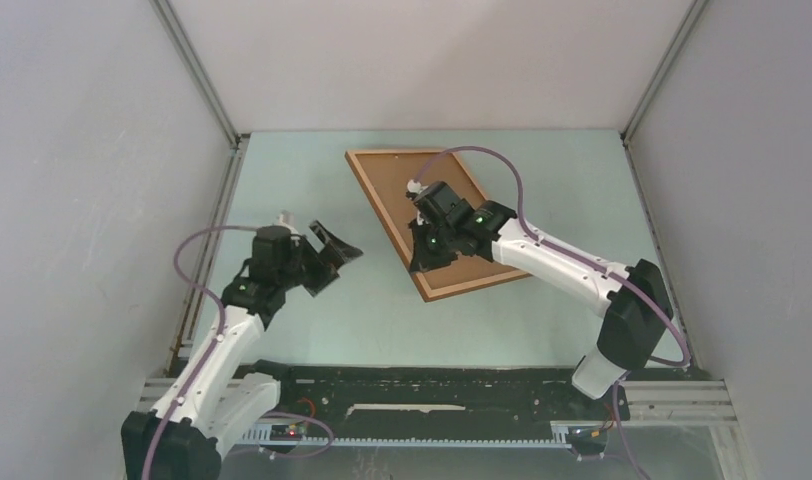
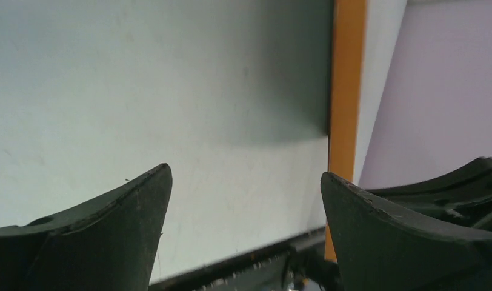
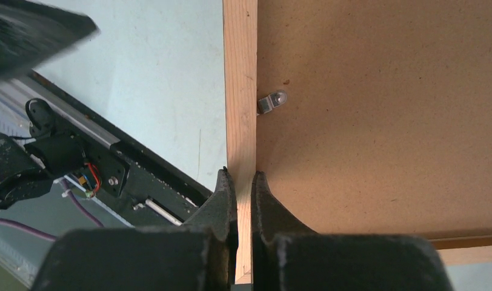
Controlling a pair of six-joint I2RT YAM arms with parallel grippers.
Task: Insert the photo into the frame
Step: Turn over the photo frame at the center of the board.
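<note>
Item: frame [image 1: 384,218], long axis diagonal; right end effector [image 3: 244,182] pinches its left edge; left end effector [image 2: 245,173] spread, empty, well apart leftward.

From above, the right gripper [image 1: 419,264] and its arm cover the middle of the frame [image 1: 380,205].

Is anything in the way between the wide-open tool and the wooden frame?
Nothing visible is in the way. Only bare table lies between the left tool and the frame. The right tool is shut on the frame's rail that faces the left tool.
</note>
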